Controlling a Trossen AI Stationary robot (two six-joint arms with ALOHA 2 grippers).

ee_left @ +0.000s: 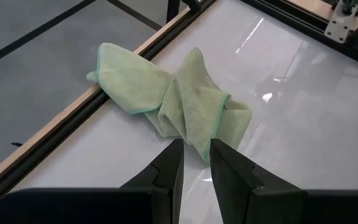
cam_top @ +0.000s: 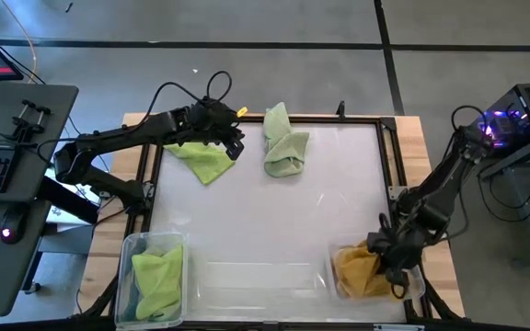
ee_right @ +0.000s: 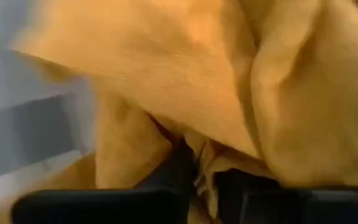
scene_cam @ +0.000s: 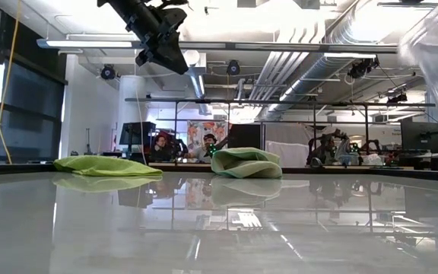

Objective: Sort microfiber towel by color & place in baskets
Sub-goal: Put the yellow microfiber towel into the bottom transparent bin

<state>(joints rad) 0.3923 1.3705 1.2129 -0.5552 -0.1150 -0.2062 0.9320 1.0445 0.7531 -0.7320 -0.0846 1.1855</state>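
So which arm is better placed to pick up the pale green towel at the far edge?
The left. Its gripper hovers nearly closed just beside the pale green microfiber towel, while the right gripper is far away in the clear plastic basket, gripping the orange towel.

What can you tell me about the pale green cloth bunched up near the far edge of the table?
The pale green cloth is a soft, fuzzy-looking towel with a darker green stitched hem. It lies crumpled in loose folds on the white table, one corner draped over the black frame at the far edge. Nothing grips it; the left gripper hovers just short of it, fingers slightly apart.
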